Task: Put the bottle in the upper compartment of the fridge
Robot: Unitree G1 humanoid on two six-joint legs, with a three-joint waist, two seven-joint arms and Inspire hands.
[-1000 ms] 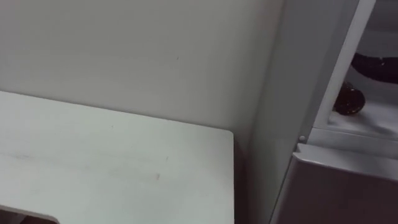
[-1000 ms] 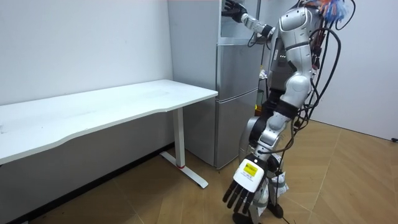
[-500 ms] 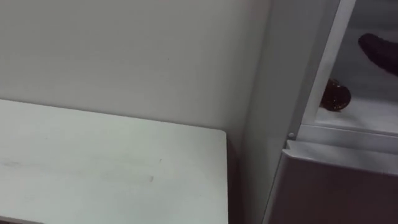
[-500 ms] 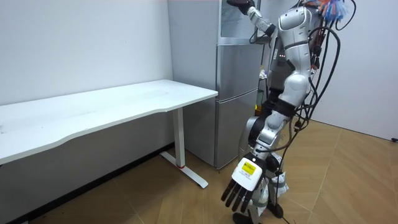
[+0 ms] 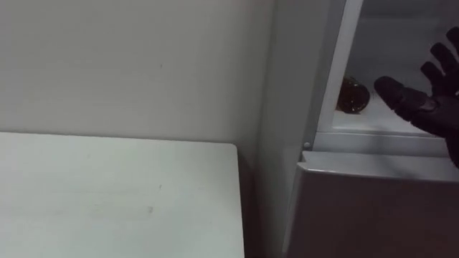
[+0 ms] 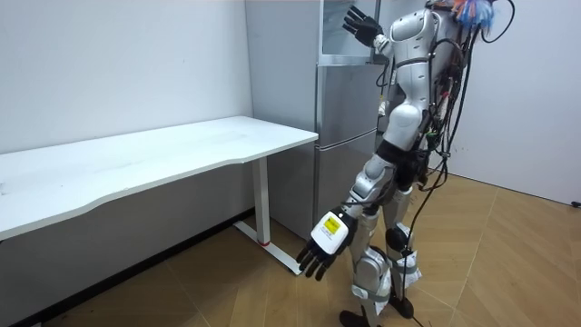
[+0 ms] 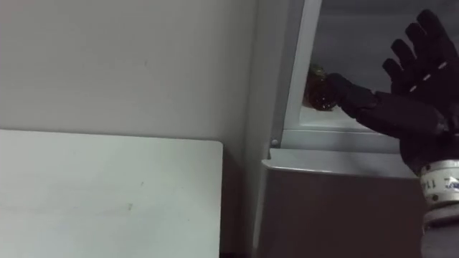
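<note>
Holding nothing, the spread right robot hand (image 7: 403,111) hangs beside the bottle (image 7: 318,90) (fridge's (image 7: 337,208) left edge).

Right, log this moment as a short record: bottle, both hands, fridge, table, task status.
bottle: dark, resting on the shelf inside the upper compartment, near its left edge; in no hand
right hand: raised in front of the open compartment, fingers spread, holding nothing
left hand: hangs low beside the legs, fingers relaxed, holding nothing
fridge: upper compartment open, lower door shut
table: white, just left of the fridge
robot: stands at the fridge
task status: bottle appears to be placed
</note>
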